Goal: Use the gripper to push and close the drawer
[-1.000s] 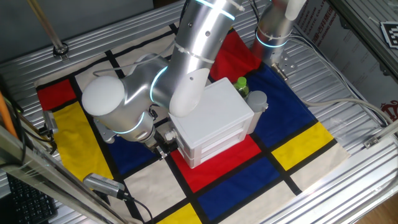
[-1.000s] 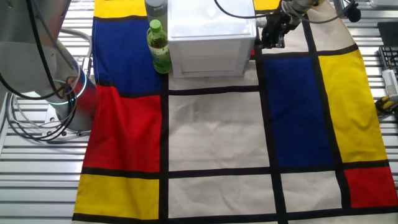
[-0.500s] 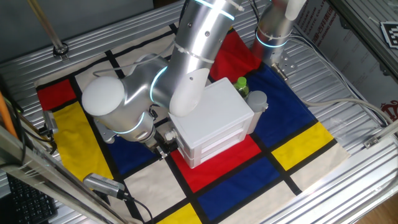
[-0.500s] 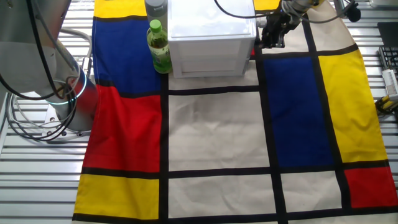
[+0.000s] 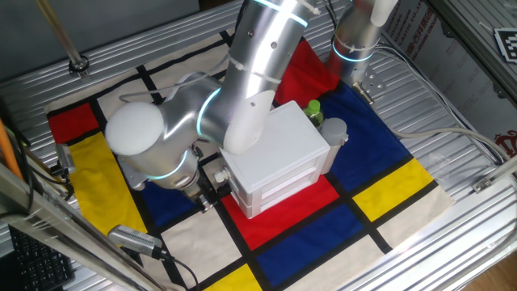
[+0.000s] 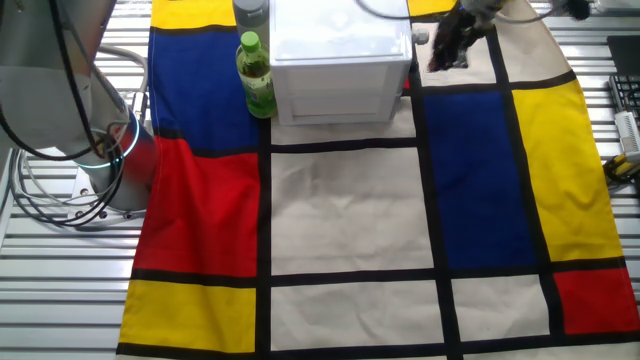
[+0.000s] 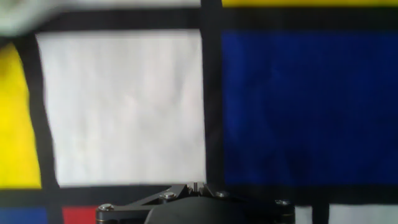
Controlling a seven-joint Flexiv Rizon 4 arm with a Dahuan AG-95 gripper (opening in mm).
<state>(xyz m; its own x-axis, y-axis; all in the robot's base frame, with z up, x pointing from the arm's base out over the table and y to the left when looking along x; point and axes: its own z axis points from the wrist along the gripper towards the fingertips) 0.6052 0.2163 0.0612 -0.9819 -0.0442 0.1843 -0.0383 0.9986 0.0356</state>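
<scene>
The white cabinet stands mid-table on the checked cloth; it also shows in the other fixed view. Its pale drawer sits pushed in, about level with the cabinet front. My gripper hangs low at the cabinet's left front corner, close beside it. In the other fixed view the gripper is blurred, just right of the cabinet. In the hand view the fingertips stand together, with nothing between them, pointing down at white and blue cloth squares.
A green bottle and a grey round object stand at the cabinet's far side; the bottle also shows in the other fixed view. The second arm base stands at the back. Cables lie beside the cloth.
The gripper has shifted a little away from the cabinet's side and now shows motion blur in the other fixed view. The cabinet and bottle have not moved.
</scene>
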